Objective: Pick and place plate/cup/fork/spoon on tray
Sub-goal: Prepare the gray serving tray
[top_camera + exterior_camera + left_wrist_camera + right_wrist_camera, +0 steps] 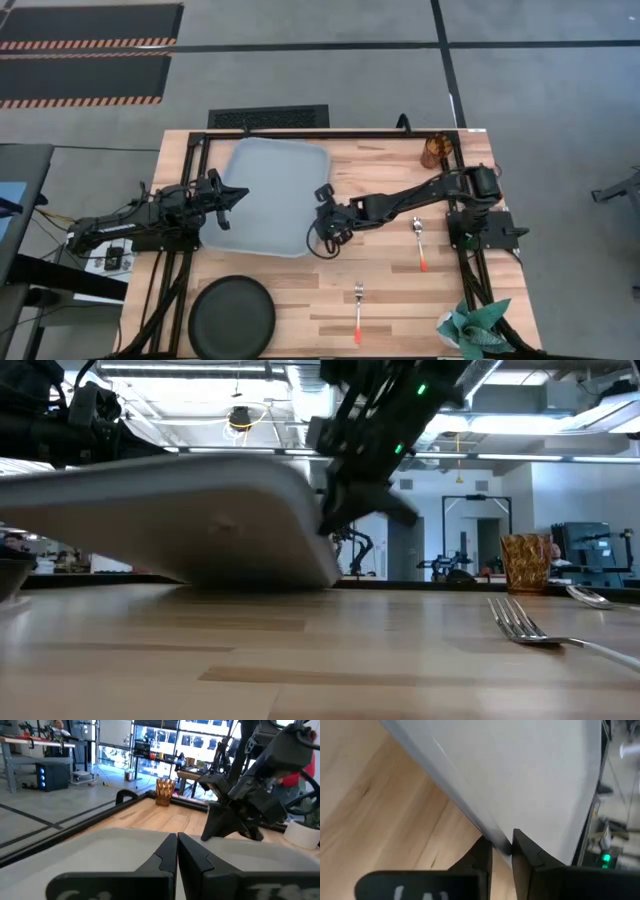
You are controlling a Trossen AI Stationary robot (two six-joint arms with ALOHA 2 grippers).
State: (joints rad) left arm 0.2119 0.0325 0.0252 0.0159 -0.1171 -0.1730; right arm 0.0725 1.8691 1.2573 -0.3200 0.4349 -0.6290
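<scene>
Nearest the low camera lies the fork [530, 628], flat on the table [300, 660] at the lower right of that frame, untouched. In the overhead picture it sits at lower centre, tines up-frame. No item has yet been placed on the tray [270, 185]; its surface shows bare.

The tray itself is being handled by the right arm only. Left hand [228, 205] is well above the tray, and its wrist picture shows the two fingers pressed together with the tray's rim running under them; the rim is not pinched between them. Right hand [325, 232] is at the tray's lower right edge; its wrist picture shows the rim caught between the two fingers, which stand narrowly apart and clamp it. The low picture shows the tray raised at an angle, its far side low by the table and its near side lifted clear.

Remaining items, all off the tray:
- plate [232, 316], at the lower left of the overhead frame, on the table edge;
- spoon [420, 243], right of centre, near the right arm's base;
- cup [434, 152], at the upper right corner of the table, upright.

Judgement: the task is at its start. The tray appears to be under positioning, and all four placements are outstanding.
</scene>
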